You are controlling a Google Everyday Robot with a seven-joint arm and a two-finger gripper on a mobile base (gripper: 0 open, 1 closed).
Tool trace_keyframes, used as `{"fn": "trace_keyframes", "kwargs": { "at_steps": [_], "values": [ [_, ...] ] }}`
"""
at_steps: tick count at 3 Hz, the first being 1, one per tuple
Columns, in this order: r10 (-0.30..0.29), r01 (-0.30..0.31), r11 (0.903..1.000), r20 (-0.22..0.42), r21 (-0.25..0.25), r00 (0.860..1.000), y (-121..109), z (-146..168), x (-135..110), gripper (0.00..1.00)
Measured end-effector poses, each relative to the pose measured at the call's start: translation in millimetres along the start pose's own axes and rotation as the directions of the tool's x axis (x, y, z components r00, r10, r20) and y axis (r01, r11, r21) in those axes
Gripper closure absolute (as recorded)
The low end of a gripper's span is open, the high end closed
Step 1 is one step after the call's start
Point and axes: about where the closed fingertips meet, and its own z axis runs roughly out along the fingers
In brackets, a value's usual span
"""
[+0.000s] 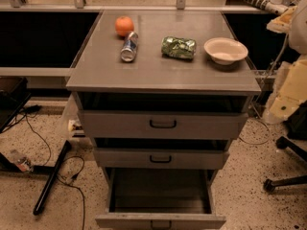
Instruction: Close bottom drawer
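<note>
Bottom drawer [160, 201]: lowest of three, stood pulled far out, front panel at the frame's lower edge. Closing not begun; the whole push remained. Gripper: in view, jaws' state untellable; cream arm [293, 85] at right.

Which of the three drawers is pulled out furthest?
The bottom drawer: its whole interior shows; top drawer and middle drawer are barely ajar. Gripper in view; arm at right edge.
</note>
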Motion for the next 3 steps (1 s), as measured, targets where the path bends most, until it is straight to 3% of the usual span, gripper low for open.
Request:
{"fn": "trace_keyframes", "kwargs": {
  "at_steps": [1, 2, 3],
  "values": [
    [0.000, 0.000, 1.0000, 0.000, 0.000, 1.000, 0.1, 0.1, 0.0, 0.00],
    [-0.005, 0.005, 0.9995, 0.013, -0.032, 1.000, 12.8, 12.6, -0.1, 0.00],
    [-0.021, 0.025, 0.9981, 0.060, -0.057, 0.998, 43.0, 36.8, -0.4, 0.00]
  ]
}}
